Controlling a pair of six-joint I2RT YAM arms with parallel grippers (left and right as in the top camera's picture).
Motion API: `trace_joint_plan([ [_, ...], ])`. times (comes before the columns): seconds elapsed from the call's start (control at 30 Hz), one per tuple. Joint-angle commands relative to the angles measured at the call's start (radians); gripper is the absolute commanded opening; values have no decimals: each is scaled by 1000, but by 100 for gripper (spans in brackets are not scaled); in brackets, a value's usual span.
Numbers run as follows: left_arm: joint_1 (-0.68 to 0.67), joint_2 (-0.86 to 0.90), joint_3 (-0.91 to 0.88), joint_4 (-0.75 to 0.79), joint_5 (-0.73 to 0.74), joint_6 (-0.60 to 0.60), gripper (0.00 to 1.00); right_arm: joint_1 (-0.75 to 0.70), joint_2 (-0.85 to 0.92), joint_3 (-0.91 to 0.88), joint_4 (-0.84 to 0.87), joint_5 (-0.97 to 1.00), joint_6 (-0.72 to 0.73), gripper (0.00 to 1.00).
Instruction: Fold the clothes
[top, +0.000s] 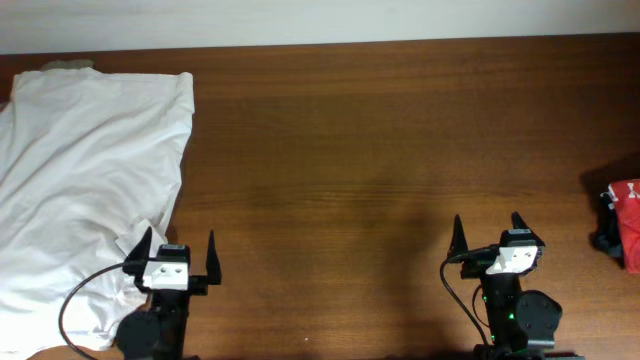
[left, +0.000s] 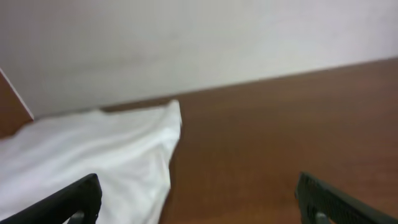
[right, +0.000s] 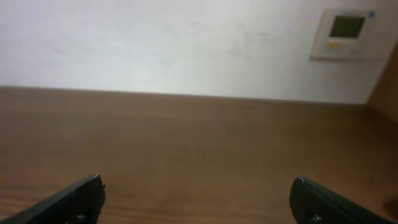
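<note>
The white T-shirt (top: 85, 180) lies spread and wrinkled over the left part of the wooden table, from the far edge down to the front left. It also shows in the left wrist view (left: 93, 155). My left gripper (top: 178, 252) is open and empty at the front left, its left finger over the shirt's right edge; it also shows in the left wrist view (left: 199, 196). My right gripper (top: 490, 232) is open and empty at the front right, over bare wood, far from the shirt; it also shows in the right wrist view (right: 198, 196).
A red and white item on something dark (top: 622, 215) lies at the table's right edge. A pale wall runs behind the table's far edge, with a small wall panel (right: 345, 32) at the right. Bare wood (top: 380, 150) spans the middle.
</note>
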Motion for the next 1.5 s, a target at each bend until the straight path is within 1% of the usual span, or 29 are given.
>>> trace_joint_plan([
  [0.0,5,-3,-5,138,42,-3,99,-7,-3,7,95,-150,34,99],
  [0.03,5,-3,-3,181,41,-35,99,-7,-3,30,97,-170,34,99],
  [0.07,5,-3,1,190,42,-44,99,-7,-3,43,98,-172,34,99],
  [0.2,5,16,58,189,30,-43,99,-7,19,128,51,-172,34,99],
  [0.3,5,126,178,165,14,-44,99,-7,130,231,-15,-172,35,99],
  [0.37,5,269,322,51,-36,-63,99,-7,259,334,-100,-172,63,99],
  [0.43,5,473,508,-90,-53,-63,99,-7,478,520,-264,-173,83,99],
  [0.47,5,596,616,-176,-48,-63,99,-7,589,624,-360,-173,82,99],
  [0.5,5,739,743,-287,-35,-63,99,-7,744,779,-509,-173,82,99],
  [0.6,5,1004,975,-505,-42,-58,99,-7,1036,1067,-797,-179,82,99],
  [0.63,5,1052,1005,-524,-47,-58,99,-7,1087,1104,-828,-193,82,99],
  [0.67,5,1122,1031,-541,-22,-63,99,-7,1184,1159,-874,-269,82,99],
  [0.73,5,1180,1031,-549,21,-63,99,-7,1284,1181,-892,-368,82,99],
  [0.77,5,1217,1031,-561,25,-63,99,-7,1323,1180,-889,-374,82,99],
  [0.8,8,1245,1031,-568,-9,-66,99,-7,1351,1181,-887,-383,82,99],
  [0.87,14,1334,1031,-610,-156,-209,99,-7,1389,1180,-879,-434,82,99],
  [0.97,19,1501,1031,-649,-166,-233,99,-7,1399,1180,-893,-434,82,99],
  [1.0,18,1576,1031,-635,-187,-273,99,-7,1399,1180,-897,-433,82,98],
  [1.03,18,1640,1031,-601,-188,-281,99,-7,1399,1180,-906,-433,82,94],
  [1.1,18,1790,1031,-488,-187,-281,82,-7,1399,1180,-921,-433,82,85],
  [1.13,18,1826,1031,-463,-190,-281,75,-7,1399,1180,-924,-433,82,82],
  [1.17,18,1847,1031,-444,-199,-281,75,-7,1399,1180,-926,-433,82,80],
  [1.23,18,1898,1031,-370,-293,-281,75,-7,1399,1180,-940,-433,82,78],
  [1.27,18,1909,1031,-346,-313,-280,75,-7,1399,1180,-944,-434,82,77],
  [1.3,18,1922,1031,-329,-312,-280,67,-7,1399,1180,-951,-433,82,74],
  [1.33,18,1932,1031,-333,-306,-279,46,-7,1399,1180,-956,-433,82,72],
  [1.37,17,1936,1031,-341,-283,-279,18,-7,1399,1180,-958,-433,82,69],
  [1.4,14,1935,1031,-343,-239,-275,0,-7,1399,1180,-957,-433,82,65],
  [1.47,-5,1933,1036,-346,-180,-240,0,-7,1399,1180,-957,-433,82,63],
])
